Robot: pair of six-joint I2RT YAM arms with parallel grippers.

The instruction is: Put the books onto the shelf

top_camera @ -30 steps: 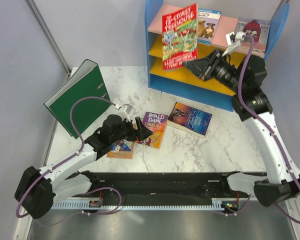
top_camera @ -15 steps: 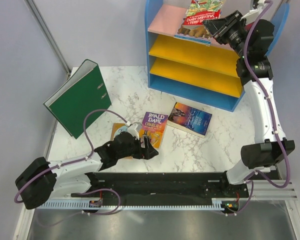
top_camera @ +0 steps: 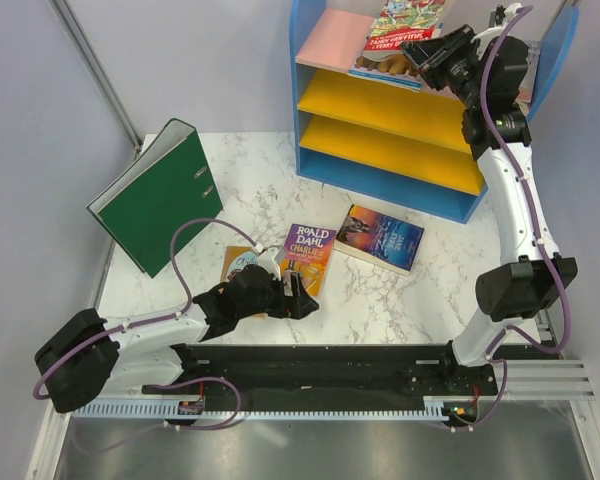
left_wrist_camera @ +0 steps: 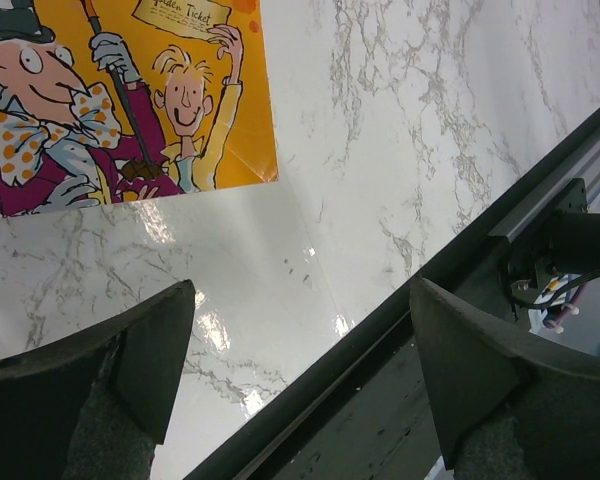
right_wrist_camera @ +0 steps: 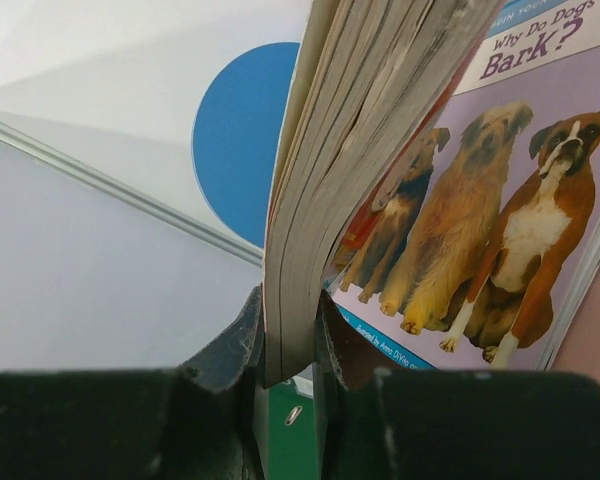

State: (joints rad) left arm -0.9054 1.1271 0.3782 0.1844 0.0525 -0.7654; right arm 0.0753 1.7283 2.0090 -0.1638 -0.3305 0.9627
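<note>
Treehouse book [top_camera: 400, 25] pinched by right pincer [right_wrist_camera: 288, 340] over three-dogs book [right_wrist_camera: 480, 220] atop shelf [top_camera: 330, 40] at 1 o'clock; left pincer [top_camera: 298, 297] spread at 6 o'clock of Roald Dahl book [top_camera: 308, 255].

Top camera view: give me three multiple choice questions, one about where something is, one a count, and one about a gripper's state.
1. Where is the purple Roald Dahl book?
A. upright against the wall
B. flat on the table, just ahead of the left gripper
C. held in the air

2. How many books lie on the table?
A. one
B. five
C. three

3. What is the right gripper doing?
A. clamping the red-green Treehouse book
B. standing open and empty
C. out of every view

Answers:
1 B: its cover lies on the marble ahead of the open left fingers.
2 C: the Dahl, the dark blue book and the small tan-orange book.
3 A: the right wrist view shows its jaws pinching the book's pages.
</note>
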